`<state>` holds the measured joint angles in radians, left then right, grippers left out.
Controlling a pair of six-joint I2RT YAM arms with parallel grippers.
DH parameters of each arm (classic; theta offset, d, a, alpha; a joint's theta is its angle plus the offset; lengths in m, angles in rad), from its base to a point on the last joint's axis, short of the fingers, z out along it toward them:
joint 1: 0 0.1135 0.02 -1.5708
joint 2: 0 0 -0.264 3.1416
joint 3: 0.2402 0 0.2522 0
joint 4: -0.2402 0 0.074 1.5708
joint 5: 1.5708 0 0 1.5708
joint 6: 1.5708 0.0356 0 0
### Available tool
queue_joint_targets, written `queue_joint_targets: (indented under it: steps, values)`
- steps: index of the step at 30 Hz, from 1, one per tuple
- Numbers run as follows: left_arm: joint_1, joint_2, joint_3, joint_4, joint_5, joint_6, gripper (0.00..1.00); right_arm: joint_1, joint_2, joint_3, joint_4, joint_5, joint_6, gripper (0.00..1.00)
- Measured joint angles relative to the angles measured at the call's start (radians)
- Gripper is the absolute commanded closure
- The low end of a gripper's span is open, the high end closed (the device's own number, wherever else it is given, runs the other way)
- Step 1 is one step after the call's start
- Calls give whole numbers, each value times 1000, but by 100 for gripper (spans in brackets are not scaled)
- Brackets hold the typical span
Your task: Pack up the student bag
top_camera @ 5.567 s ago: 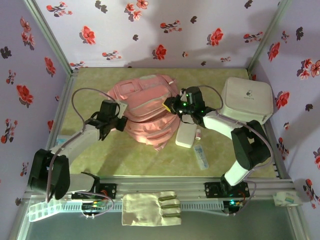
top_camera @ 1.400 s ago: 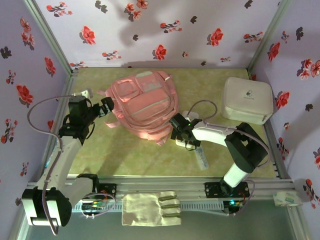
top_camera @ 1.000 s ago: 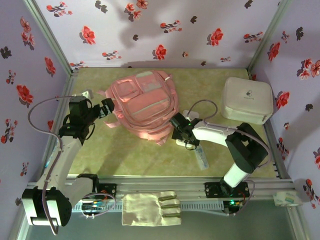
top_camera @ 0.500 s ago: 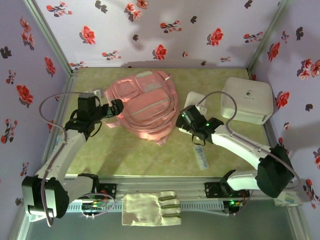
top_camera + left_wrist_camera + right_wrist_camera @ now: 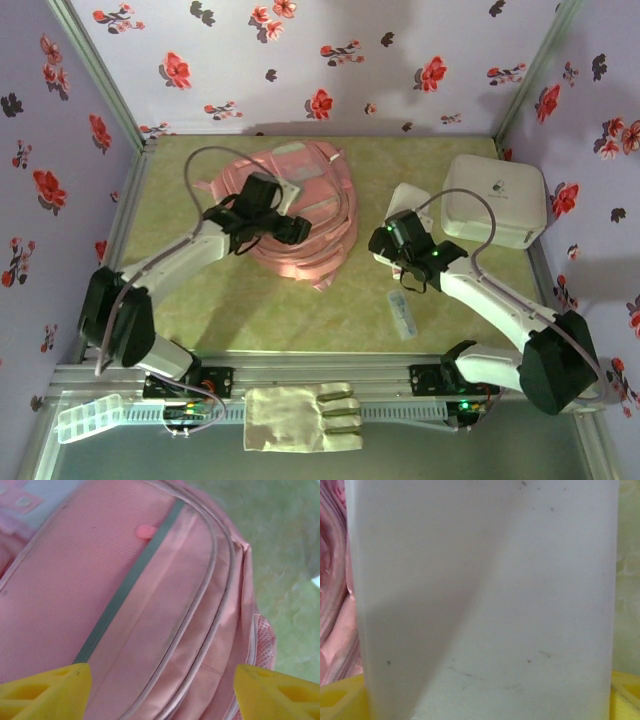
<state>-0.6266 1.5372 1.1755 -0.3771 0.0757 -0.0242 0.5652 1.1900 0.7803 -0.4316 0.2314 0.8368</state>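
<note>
Top external: pink fabric backpack (image 5: 325, 210) lies flat mid-table (image 5: 250, 310), soft, round-topped, pale piping round the pockets. Left gripper (image 5: 296, 229) hangs over its middle. Left wrist shows the yellow plastic fingers (image 5: 45, 690) spread wide above woven cloth with a grey-green stripe (image 5: 120, 600), nothing pinched. Right gripper (image 5: 395, 225), just right of the backpack, is clamped on a flat white box (image 5: 405, 197): smooth, lightly scuffed, rectangular. Right wrist shows it between both fingers (image 5: 337, 700). Rounded white hard case (image 5: 493, 200) sits far right.
</note>
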Motion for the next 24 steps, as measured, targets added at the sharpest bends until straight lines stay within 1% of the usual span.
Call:
queue_joint_targets:
  steps: [7, 11, 14, 17, 20, 21, 23, 24]
  values:
    - [-24, 200, 219, -171, -25, 245, 39, -11, -6, -13, 36, -36, -1, 27]
    - [-26, 305, 334, -282, -31, 325, 46, -12, -7, -24, 61, -57, 0, 27]
    - [-30, 366, 399, -341, -34, 356, 45, -14, -7, -29, 69, -67, 0, 27]
    - [-37, 408, 438, -381, -43, 370, 43, -15, -7, -31, 76, -76, 1, 27]
    - [-48, 435, 464, -406, -52, 375, 42, -15, -7, -37, 87, -79, 1, 27]
    - [-52, 441, 470, -412, -57, 376, 44, -15, -7, -39, 90, -80, 2, 27]
    - [-58, 451, 483, -418, -71, 376, 51, -16, -7, -42, 94, -83, 2, 27]
    - [-61, 456, 489, -417, -85, 375, 53, -16, -7, -43, 95, -85, 3, 27]
